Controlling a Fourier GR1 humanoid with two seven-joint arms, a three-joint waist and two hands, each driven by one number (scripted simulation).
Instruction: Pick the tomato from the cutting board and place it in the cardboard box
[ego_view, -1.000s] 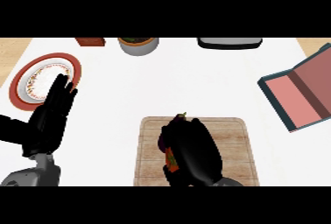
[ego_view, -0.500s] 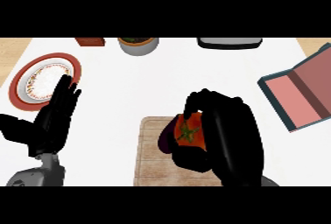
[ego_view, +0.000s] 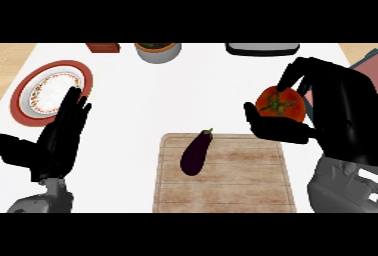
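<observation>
The round red tomato with a green star-shaped stem cap (ego_view: 281, 103) is lifted clear of the pale wooden slatted cutting board (ego_view: 244, 180) and shows up and to the right of it, above the white worktop (ego_view: 192, 95). The black right hand (ego_view: 332, 115) curls round it, thumb under its lower left and fingers arched over its top and right, so only its front face with the stem cap shows. The board lies flat at the lower middle, its long sides running towards the view's lower edge. Of the pinkish-lined cardboard box (ego_view: 367, 62) only a sliver shows at the right edge, behind the hand; the tomato is beside it, not inside.
</observation>
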